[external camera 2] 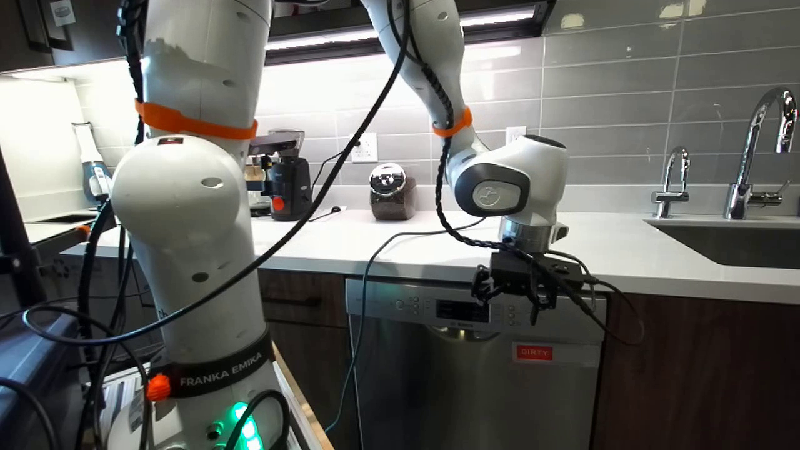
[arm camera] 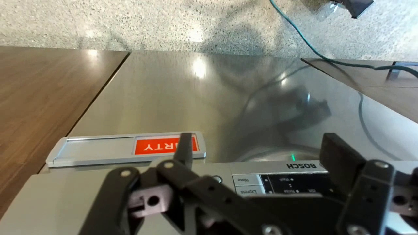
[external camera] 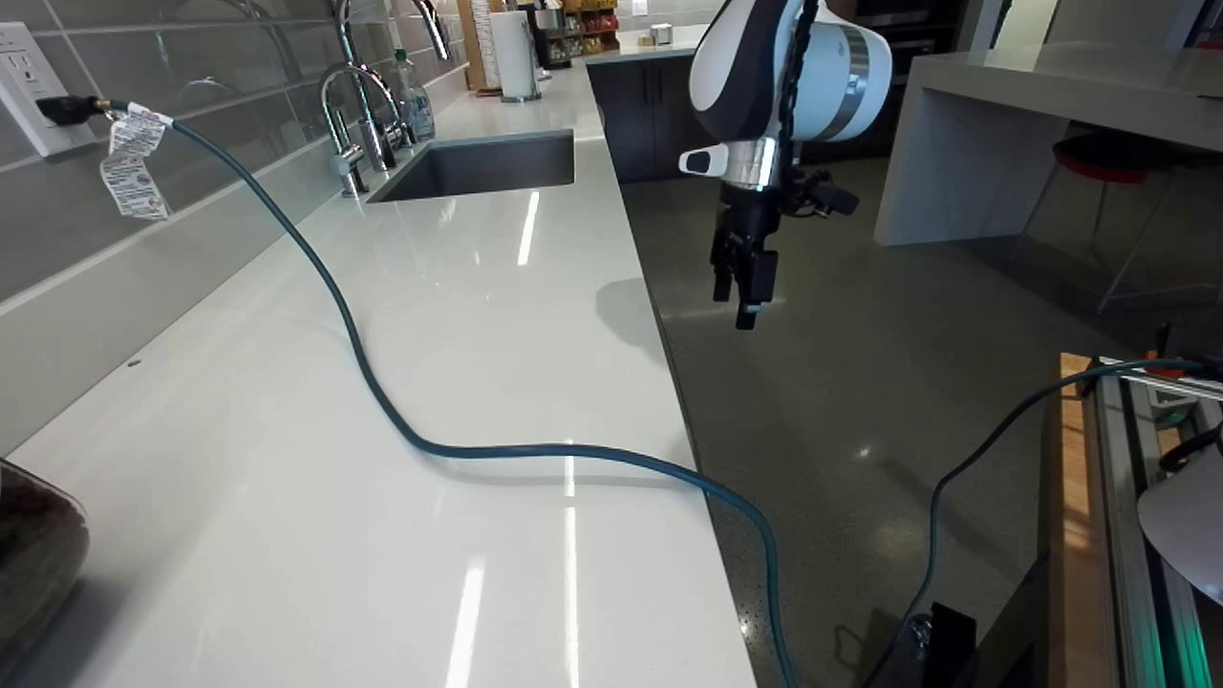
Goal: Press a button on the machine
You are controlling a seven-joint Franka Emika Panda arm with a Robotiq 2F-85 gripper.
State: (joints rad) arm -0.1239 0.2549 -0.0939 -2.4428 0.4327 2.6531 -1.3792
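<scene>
The machine is a steel Bosch dishwasher [external camera 2: 450, 381] under the counter. In an exterior view, its front strip has small buttons [external camera 2: 415, 306] left of a dark display [external camera 2: 462, 311], with more on the right, near my gripper [external camera 2: 507, 301]. In the wrist view, the display [arm camera: 284, 182] appears upside down, beside keys marked Rinse [arm camera: 247, 180] and Express [arm camera: 249, 190] and a round button [arm camera: 217, 179]. My gripper [arm camera: 256, 140] is open and empty; its fingers hide part of the panel. The gripper [external camera: 738, 308] hangs beyond the counter edge, apparently apart from the panel.
A white counter [external camera: 315, 535] overhangs the dishwasher. A blue-green cable [external camera: 535, 451] crosses it and drops over the edge, also showing in the wrist view [arm camera: 307, 40]. A DIRTY sign [external camera 2: 534, 352] is on the door. A sink [external camera 2: 737, 244] and a jar [external camera 2: 392, 190] are at the counter.
</scene>
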